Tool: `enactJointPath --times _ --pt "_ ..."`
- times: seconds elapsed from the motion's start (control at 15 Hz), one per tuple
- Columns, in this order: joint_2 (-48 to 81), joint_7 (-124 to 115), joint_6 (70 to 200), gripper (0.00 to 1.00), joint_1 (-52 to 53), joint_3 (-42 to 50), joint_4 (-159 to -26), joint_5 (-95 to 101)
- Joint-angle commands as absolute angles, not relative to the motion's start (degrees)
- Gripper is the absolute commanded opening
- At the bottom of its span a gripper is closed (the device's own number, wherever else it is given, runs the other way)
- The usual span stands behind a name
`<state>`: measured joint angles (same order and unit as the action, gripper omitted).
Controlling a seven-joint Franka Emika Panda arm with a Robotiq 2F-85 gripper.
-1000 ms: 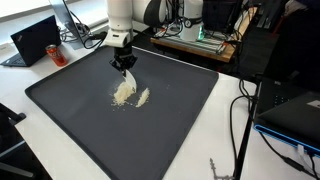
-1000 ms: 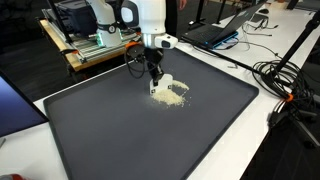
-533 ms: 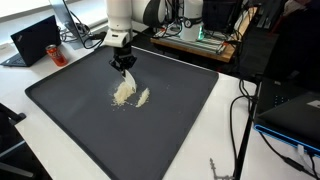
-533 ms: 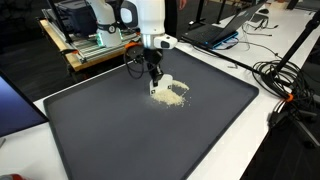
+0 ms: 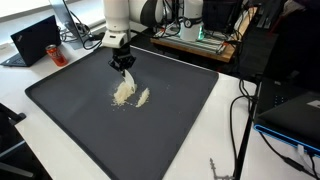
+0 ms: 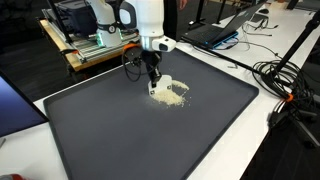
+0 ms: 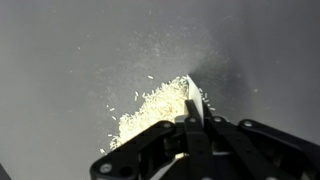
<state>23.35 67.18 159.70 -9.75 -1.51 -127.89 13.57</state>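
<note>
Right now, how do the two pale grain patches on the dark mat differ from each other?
Size: the larger grain patch covers clearly more mat than the smaller grain patch. Place: the larger grain patch lies just below the gripper; the smaller grain patch sits beside it, farther from the gripper. Shape: the larger is a rounded, uneven pile, the smaller a thin streak. Both are the same pale loose grains on the dark mat.
</note>
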Motion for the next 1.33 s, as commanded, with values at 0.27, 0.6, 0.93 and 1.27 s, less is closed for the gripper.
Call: enactJointPath --times 0.27,0.6,0.93,1.27 --pt "23.6 68.56 154.74 0.01 -8.79 -0.6 -127.64 15.71" --pt "22.13 70.93 152.22 0.01 -8.9 -1.37 -128.73 15.21" --pt "20.2 75.55 150.11 0.01 -9.48 -2.44 -130.3 14.02" --pt "18.82 78.51 147.72 0.01 -9.41 -2.4 -131.35 13.29"
